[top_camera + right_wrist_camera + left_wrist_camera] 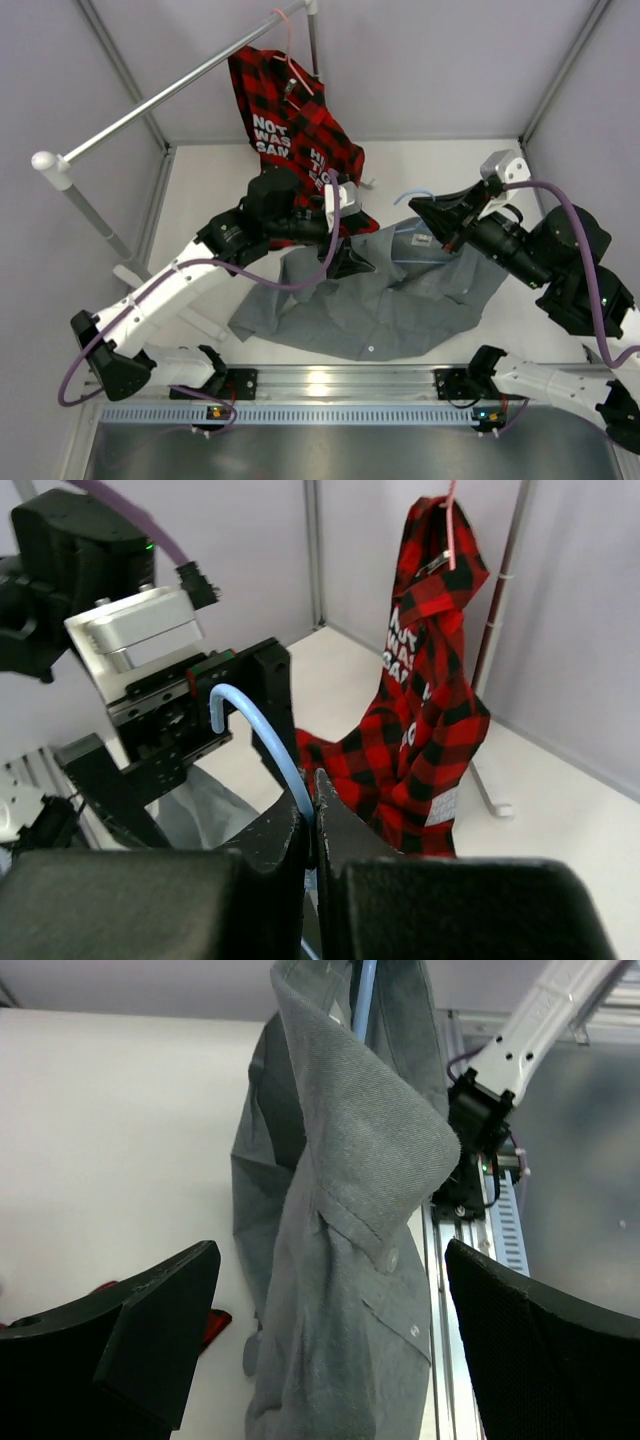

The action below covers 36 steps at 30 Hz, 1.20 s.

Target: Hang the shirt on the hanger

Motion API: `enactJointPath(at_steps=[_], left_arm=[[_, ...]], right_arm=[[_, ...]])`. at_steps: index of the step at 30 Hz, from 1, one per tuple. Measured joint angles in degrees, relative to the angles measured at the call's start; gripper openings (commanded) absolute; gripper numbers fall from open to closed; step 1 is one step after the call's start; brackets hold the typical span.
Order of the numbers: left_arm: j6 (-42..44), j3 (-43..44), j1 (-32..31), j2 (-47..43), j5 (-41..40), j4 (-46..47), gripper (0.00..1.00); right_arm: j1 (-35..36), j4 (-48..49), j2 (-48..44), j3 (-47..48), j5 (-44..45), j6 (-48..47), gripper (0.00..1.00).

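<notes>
The shirt [390,300] lies spread on the bench [450,160] just behind the arms' mounting bar [330,382], with its collar end raised toward 12 o'clock. The hanger [408,196] runs down into the collar. Its hook sticks out toward 11 o'clock and its neck is clamped in the right tool [432,218], which reaches from 3 o'clock. The left tool [348,262] sits at the collar's 9 o'clock side, its fingers [150,1330] spread, with cloth hanging beyond the gap. At 11 o'clock from the shirt, a second shirt [295,130] hangs on a second hanger [289,45] from the rail [170,92] across the bench's far-left corner.
</notes>
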Motion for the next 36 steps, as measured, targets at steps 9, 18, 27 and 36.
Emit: enactJointPath(at_steps=[9,18,27,36], left_arm=[[4.48,1.29,0.0,1.42,5.99,-1.16,0.94],[5.07,1.46,0.0,2.78,9.07,-1.14,0.66],[5.01,1.55,0.15,5.62,12.61,-1.66,0.0],[5.62,1.07,2.58,4.63,18.32,-2.75,0.0]], right_arm=[[0.0,-0.85,0.17,-1.14,-6.45,-2.08,0.0],[0.0,-0.74,0.7,-1.22,-11.58,-2.86,0.0],[0.04,0.07,-0.13,-3.37,-13.14,-2.78,0.0],[0.04,-0.33,-3.78,-5.03,-13.27,-3.78,0.8]])
